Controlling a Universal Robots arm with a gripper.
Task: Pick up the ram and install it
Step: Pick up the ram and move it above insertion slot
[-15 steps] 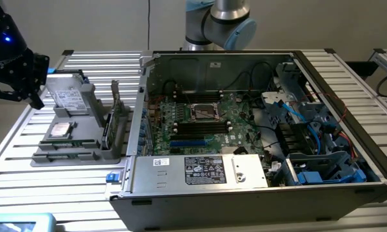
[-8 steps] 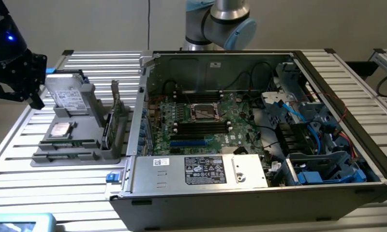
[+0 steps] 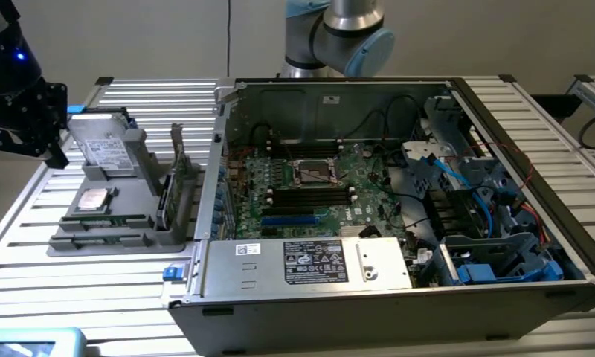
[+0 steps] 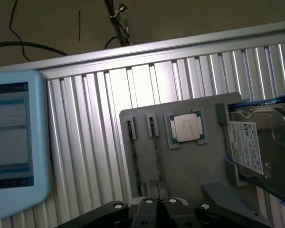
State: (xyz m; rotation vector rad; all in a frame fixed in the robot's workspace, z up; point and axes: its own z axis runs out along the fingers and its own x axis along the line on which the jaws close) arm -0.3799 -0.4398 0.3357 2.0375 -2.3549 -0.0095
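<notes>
Two ram sticks stand on edge in slots of the grey parts holder (image 4: pixel 180 166). One ram stick (image 4: pixel 133 159) is nearer the holder's edge and the other (image 4: pixel 155 152) sits beside it. In the exterior view the ram (image 3: pixel 106 221) lies low at the holder's near end. My gripper (image 3: pixel 47 141) hangs at the exterior view's left, above and beside the holder's hard-drive end. Its fingers (image 4: pixel 156 209) are shut with nothing between them. The motherboard (image 3: pixel 312 186), with its black slots (image 3: pixel 308 196), lies inside the open computer case.
The holder also carries a CPU (image 4: pixel 186 128), a silver hard drive (image 4: pixel 261 147) and an upright green expansion card (image 3: pixel 178 175). A pale blue tablet (image 4: pixel 14 142) lies on the slatted table. Case walls (image 3: pixel 377 297), cables and a drive cage (image 3: pixel 506 260) surround the motherboard.
</notes>
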